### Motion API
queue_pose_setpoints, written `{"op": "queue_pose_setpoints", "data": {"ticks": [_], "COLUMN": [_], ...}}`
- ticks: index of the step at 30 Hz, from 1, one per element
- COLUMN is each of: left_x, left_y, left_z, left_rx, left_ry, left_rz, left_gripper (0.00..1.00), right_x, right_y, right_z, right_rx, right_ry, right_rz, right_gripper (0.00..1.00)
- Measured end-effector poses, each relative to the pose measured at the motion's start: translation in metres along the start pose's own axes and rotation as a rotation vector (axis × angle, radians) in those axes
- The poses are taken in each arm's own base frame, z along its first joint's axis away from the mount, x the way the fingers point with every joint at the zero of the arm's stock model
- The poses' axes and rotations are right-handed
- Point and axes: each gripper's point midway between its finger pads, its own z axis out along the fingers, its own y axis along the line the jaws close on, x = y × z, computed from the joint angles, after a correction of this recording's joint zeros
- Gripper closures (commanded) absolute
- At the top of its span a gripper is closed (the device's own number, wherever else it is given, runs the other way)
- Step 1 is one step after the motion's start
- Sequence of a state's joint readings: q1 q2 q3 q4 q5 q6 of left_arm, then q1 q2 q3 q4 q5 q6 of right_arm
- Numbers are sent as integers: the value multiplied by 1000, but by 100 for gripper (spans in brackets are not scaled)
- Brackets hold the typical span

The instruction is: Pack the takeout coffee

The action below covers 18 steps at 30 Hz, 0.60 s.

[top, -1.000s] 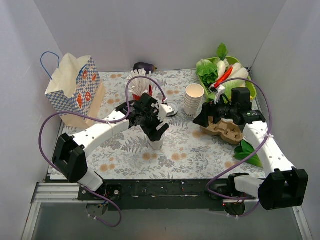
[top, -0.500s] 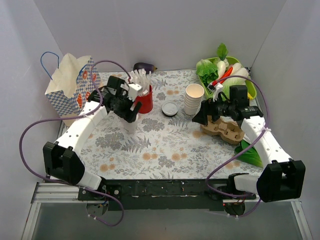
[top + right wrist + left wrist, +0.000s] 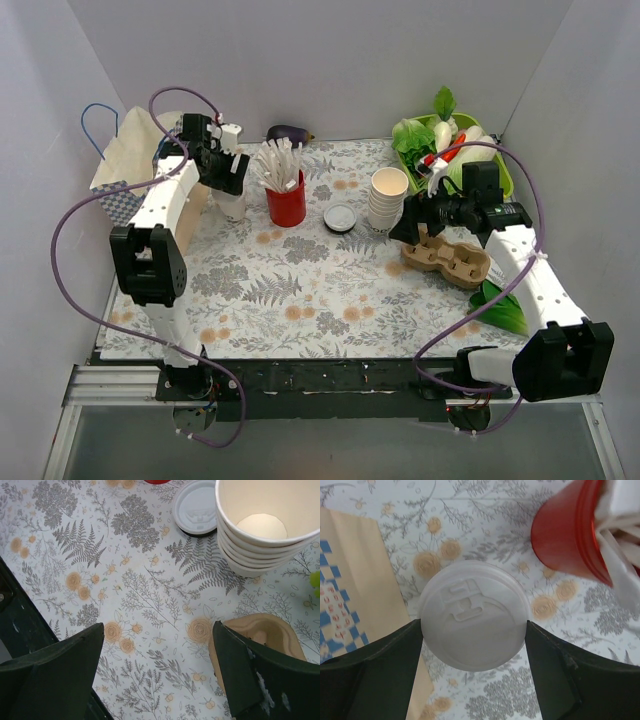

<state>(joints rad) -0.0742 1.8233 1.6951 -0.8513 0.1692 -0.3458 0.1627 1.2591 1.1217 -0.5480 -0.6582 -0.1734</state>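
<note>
The left gripper (image 3: 229, 190) has swung the cup (image 3: 472, 627) from mid-frame to upper left beside the bag (image 3: 135, 150), clamped at its lid (right gripper (image 3: 157, 630) gapes idle, right side), where a shallow hold might slip or snag the bag's rim.

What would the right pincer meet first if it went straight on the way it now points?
The right pincer would probably meet bare floral tablecloth first, left of the stacked cups and cardboard carrier; depth unclear.

Plain white walls (image 3: 330, 60), floral-print table cover (image 3: 300, 290)
</note>
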Motion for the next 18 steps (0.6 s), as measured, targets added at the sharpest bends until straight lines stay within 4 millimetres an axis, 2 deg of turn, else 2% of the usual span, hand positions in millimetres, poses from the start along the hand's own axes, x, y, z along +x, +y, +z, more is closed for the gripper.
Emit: {"op": "queue_pose_setpoints", "data": {"ticks": [3, 8, 12, 18], "left_x": [-13, -19, -25, -26], "left_y": [8, 13, 15, 14], "left_z": [24, 52, 56, 55], "left_rx": [-1, 9, 10, 9], "left_ry": [-6, 6, -8, -11], "left_rz": [4, 7, 10, -11], "left_gripper": [32, 25, 14, 7], "right_x": [4, 10, 17, 19], "right_y": [0, -3, -8, -12], "right_z": [-5, -13, -16, -18], "right_rx": [17, 54, 78, 95], "right_ry": [11, 27, 54, 60], "right_rz": [-5, -12, 2, 4], "right_gripper": [3, 3, 3, 3]}}
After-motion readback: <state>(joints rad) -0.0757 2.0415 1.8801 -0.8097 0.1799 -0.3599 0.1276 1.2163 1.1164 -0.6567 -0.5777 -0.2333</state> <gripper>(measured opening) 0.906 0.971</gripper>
